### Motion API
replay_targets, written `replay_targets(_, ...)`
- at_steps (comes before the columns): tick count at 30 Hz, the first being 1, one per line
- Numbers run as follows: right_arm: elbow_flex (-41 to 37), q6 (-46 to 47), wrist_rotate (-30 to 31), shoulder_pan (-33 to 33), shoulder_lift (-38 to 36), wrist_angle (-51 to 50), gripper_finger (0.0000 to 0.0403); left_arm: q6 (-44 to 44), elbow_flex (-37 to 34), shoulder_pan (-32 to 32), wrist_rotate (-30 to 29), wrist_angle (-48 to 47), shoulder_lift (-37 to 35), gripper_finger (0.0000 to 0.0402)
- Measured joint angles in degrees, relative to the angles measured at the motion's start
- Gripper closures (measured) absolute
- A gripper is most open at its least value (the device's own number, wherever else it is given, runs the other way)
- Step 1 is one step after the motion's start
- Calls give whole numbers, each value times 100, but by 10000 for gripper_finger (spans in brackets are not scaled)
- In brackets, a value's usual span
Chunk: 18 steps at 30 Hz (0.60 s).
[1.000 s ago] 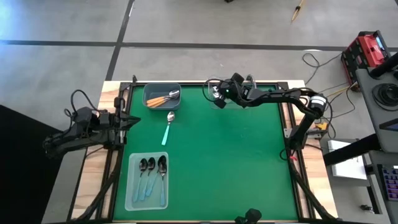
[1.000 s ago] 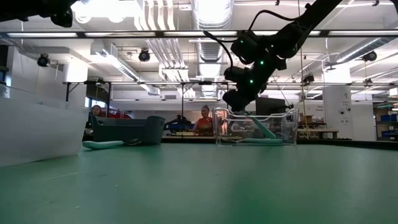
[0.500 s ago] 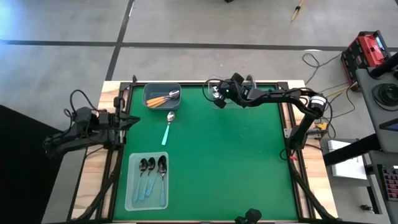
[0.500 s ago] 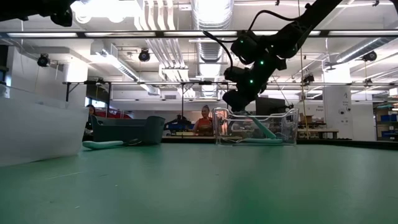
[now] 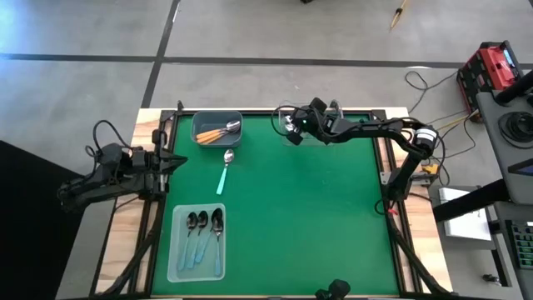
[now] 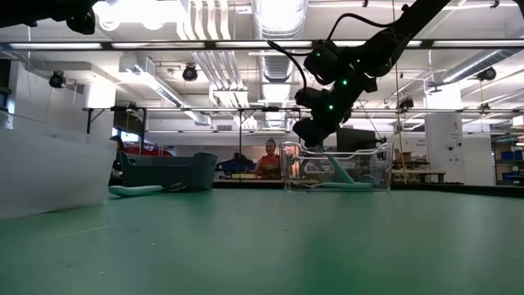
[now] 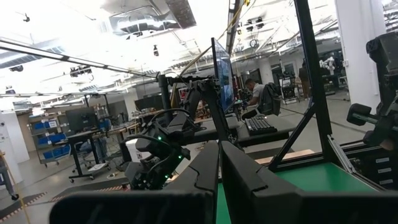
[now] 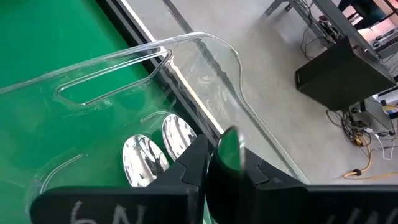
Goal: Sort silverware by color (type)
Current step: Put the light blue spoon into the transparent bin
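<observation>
1. The right gripper (image 5: 291,127) hangs over the clear bin (image 8: 186,56) at the desk's (image 5: 283,208) far edge, its fingers clamped on a spoon (image 8: 228,149) above two silver bowls (image 8: 143,155).
2. The left gripper (image 5: 179,160) waits at the left edge, fingers together.
3. A teal-handled spoon (image 5: 225,171) lies loose near the far-left corner.
4. Orange-handled spoons (image 5: 218,131) fill the grey bin (image 5: 200,119) there.
5. Four dark spoons (image 5: 203,229) lie in the pale tray (image 5: 176,258) at the near-left corner.

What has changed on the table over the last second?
Nothing visibly moved. The right gripper still holds a teal-handled spoon over the clear bin; the left gripper stays shut at the table's left edge.
</observation>
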Motion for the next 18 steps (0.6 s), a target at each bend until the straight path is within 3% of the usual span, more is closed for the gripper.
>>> replay_targets(18, 2, -9, -9, 0, -2, -2, 361, -2, 0, -2, 0, 42, 0, 401)
